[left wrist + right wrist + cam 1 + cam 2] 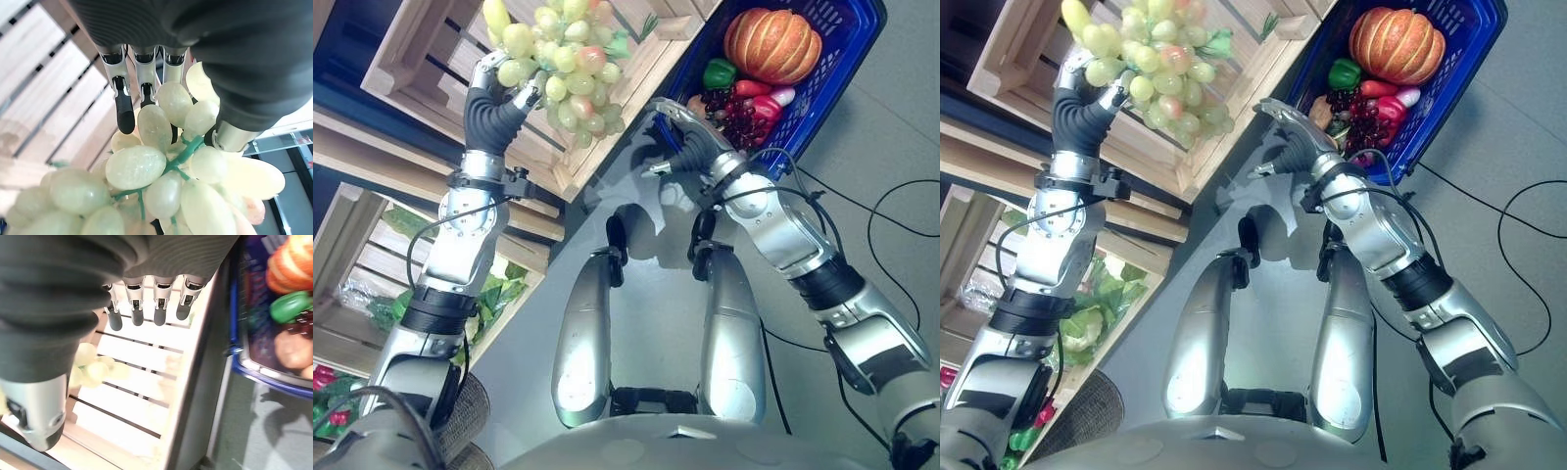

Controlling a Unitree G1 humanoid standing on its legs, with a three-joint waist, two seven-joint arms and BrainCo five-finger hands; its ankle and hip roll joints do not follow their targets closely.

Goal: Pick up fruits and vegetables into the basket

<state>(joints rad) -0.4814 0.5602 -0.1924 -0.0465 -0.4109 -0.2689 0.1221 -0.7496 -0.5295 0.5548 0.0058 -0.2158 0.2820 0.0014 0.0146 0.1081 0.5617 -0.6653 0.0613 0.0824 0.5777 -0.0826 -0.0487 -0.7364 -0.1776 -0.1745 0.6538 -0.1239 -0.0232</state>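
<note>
Eye views: the left robot hand (497, 90) is gripping a green grape bunch (570, 70) above the wooden crate (421, 54), beside the blue basket (847, 39) holding a pumpkin (771, 44); left wrist view: fingers (124, 105) are curling round the grapes; right wrist view: the right robot hand (146, 308) is hanging open, empty.

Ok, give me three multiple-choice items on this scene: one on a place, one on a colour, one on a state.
1. Where is the pumpkin?
A. in the basket
B. in the crate
C. on the floor

2. What colour are the grapes held up?
A. dark red
B. pale green
C. blue

3. The left robot hand is:
A. open and idle
B. shut on the grapes
C. resting on the pumpkin

Answers:
1 A, it lies among produce inside blue walls.
2 B, the bunch is pale green.
3 B, fingers and thumb curl round the bunch; the right robot hand hangs open.
</note>
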